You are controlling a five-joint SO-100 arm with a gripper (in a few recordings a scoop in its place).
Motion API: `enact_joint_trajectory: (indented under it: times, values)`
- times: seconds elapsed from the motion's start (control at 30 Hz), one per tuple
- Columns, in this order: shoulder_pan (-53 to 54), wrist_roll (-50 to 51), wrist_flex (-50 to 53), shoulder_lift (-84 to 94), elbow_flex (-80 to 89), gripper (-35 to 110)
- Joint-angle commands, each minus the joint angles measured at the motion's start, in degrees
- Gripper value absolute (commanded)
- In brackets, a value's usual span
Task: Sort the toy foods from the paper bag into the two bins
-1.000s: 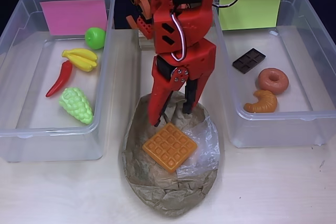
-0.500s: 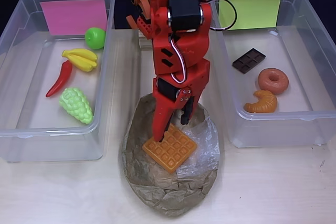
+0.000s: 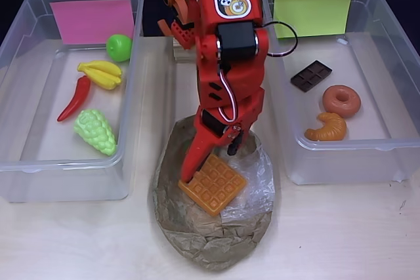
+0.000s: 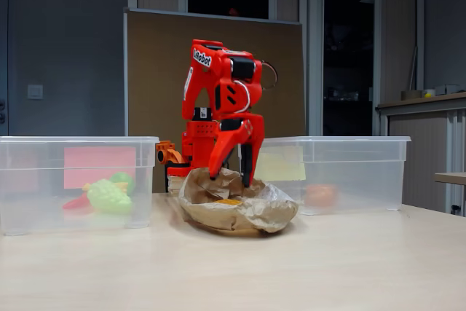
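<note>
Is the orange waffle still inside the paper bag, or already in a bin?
Inside the bag. The waffle lies on the paper bag, with the open gripper at its edge.

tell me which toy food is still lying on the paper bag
The orange waffle: it alone lies on the paper bag, under the gripper; the others lie in the bins.

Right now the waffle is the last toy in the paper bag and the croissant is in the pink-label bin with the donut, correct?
Not quite. The croissant and donut lie in the yellow-green-label bin, as the overhead view shows. The waffle is indeed the only toy visible in the paper bag.
</note>
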Motion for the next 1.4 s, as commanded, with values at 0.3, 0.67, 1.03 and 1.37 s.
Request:
enact_joint_trajectory:
  times: [0.3,0.67,1.03,1.37]
  values:
    - [-2.37,-0.7,-2.2,-6.59,-1.41,54]
    - [-1.32,-3.25,-1.05,-12.22,-7.12,55]
    - [-0.26,-3.43,2.02,-15.56,-11.25,48]
    - [1.58,-2.11,8.17,-14.5,-15.03,49]
